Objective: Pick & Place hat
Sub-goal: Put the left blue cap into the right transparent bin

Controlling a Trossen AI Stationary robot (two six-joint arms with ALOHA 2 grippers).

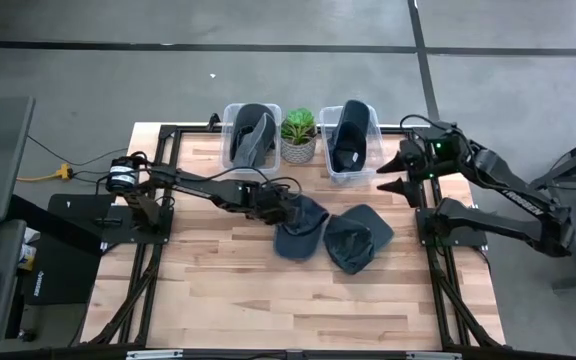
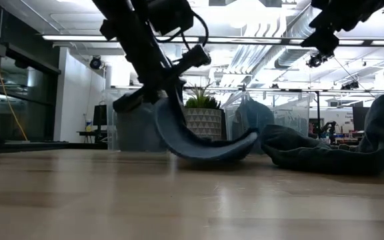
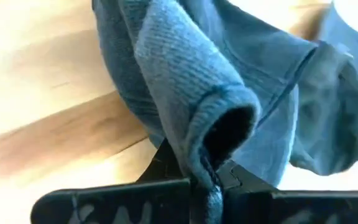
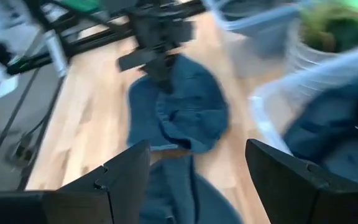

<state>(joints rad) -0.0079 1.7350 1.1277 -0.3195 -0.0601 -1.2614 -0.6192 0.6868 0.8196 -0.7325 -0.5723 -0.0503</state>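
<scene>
Clamping blue hat (image 1: 301, 226): left tool (image 1: 271, 203) | right tool (image 1: 396, 172) apart, raised | no legible writing

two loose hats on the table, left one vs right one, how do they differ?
The left hat is pinched in the left gripper, one edge lifted; the right hat lies untouched. The left hat looks bluer, the right hat greyer. Both are soft caps, touching each other on the table.

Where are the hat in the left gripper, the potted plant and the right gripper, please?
hat (image 1: 301, 224), high view, on its crown
potted plant (image 1: 298, 127), high view, on its leaves
right gripper (image 1: 392, 172), high view, between its fingertips
</scene>
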